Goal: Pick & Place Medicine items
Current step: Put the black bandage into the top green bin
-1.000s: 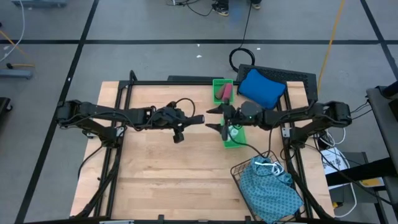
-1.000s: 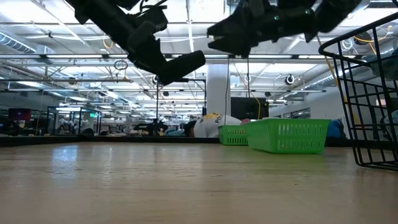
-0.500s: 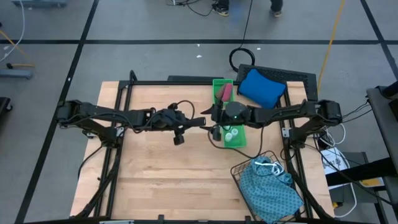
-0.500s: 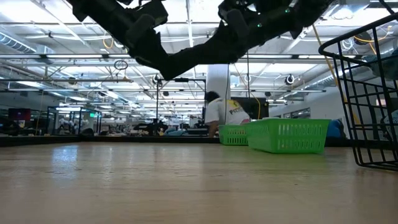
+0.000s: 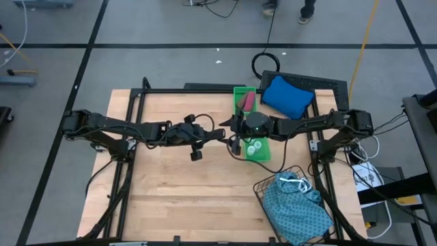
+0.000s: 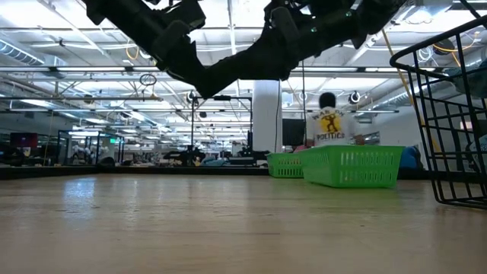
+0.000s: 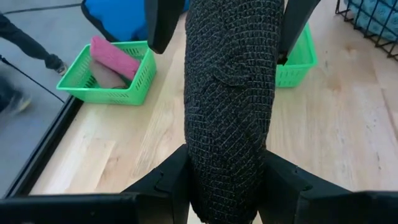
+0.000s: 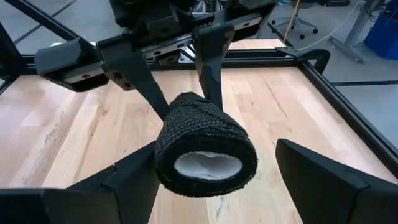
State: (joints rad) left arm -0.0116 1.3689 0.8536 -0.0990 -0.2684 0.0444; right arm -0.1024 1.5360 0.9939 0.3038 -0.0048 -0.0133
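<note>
My left gripper is shut on a black mesh-wrapped roll, high above the table's middle. My right gripper is open, and its fingers stand on either side of the roll's free end, which shows a white core. The two grippers meet nose to nose. A pink item and a brownish one lie in the far green tray. White vials lie in the nearer green tray. My left gripper pinches the roll's round wall near its left end between its two fingers. The fingers come from the table's left, slanting a little down, and lie along the roll. The roll is lifted clear and points toward the table's right. Whether my right gripper's finger touches the roll, I cannot tell.
A wire basket with teal patterned cloth stands at the near right. A blue cushion lies at the far right behind the trays. Bare wood spreads over the near left. A person walks in the room beyond.
My right gripper has moved toward the table's left and tipped more steeply down. Its open fingers have come up around the free end of the roll. My left gripper has kept the roll lifted in about the same place.
</note>
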